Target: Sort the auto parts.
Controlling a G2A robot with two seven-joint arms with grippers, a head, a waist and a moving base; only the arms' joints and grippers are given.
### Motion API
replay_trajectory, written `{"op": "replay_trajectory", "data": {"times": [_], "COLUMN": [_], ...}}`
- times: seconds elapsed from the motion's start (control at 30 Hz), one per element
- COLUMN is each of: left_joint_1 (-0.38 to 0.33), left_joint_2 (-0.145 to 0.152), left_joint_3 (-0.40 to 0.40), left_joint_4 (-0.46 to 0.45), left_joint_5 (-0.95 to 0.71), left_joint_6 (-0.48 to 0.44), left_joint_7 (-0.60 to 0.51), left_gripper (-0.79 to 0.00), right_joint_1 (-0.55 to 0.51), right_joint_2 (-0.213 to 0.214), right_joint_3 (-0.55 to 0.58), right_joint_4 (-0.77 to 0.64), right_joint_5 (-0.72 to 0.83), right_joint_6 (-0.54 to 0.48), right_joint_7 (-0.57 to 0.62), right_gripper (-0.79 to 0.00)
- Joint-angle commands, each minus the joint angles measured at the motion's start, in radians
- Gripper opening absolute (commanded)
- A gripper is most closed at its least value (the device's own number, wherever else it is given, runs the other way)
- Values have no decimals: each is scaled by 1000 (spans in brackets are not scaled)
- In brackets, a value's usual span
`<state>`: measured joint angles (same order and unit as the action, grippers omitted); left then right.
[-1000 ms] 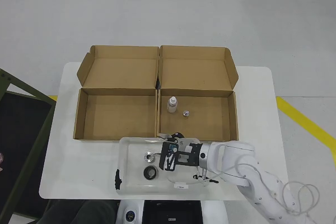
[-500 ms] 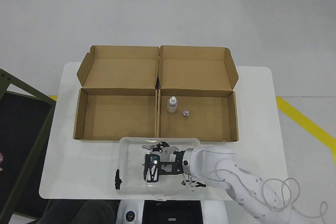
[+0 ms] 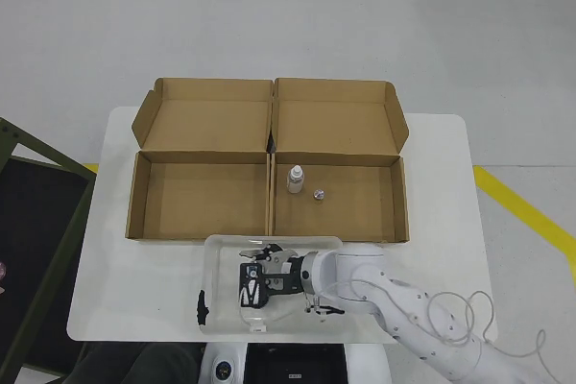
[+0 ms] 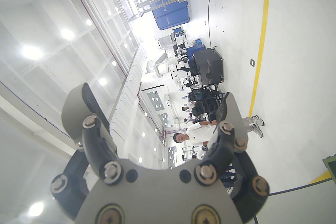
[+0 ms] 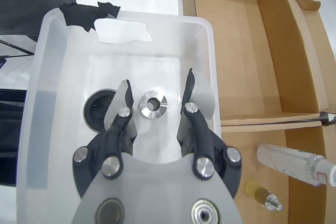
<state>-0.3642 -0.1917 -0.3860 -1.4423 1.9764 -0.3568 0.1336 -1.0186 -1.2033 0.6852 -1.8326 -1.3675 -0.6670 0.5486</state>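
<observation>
Step in hand: picking next part from clear bin point(image 5: 170, 18) at near table edge.
- Right claw point(image 5: 158, 78) above bin's left half, fingers part open, over silver ring point(image 5: 153, 104).
- Silver ring flat on bin floor, not yet pinched.
- Black ring point(image 5: 98, 107) just beside it, outside one finger.
- Bottle point(image 5: 291, 164) and small pin point(image 5: 263, 197) lie in right cardboard box point(image 3: 360, 211).
- Left claw point(image 4: 157, 93) spread, holding nothing, aimed away from table.

Next move likely: lower and close squarely on silver ring without nudging black ring, lift clear of bin wall, carry to box.
</observation>
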Motion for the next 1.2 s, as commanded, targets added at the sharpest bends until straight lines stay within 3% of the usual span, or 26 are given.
{"op": "replay_trajectory", "data": {"times": [0.0,1.17], "left_joint_1": [0,0], "left_joint_2": [0,0], "left_joint_3": [0,0], "left_joint_4": [0,0], "left_joint_5": [0,0], "left_joint_6": [0,0], "left_joint_7": [0,0], "left_gripper": [0,0], "right_joint_1": [5,24], "right_joint_2": [-1,-24], "right_joint_3": [0,-15], "right_joint_4": [11,140], "right_joint_5": [1,2], "right_joint_6": [-6,-35], "right_joint_7": [3,-19], "right_gripper": [-425,-425]}}
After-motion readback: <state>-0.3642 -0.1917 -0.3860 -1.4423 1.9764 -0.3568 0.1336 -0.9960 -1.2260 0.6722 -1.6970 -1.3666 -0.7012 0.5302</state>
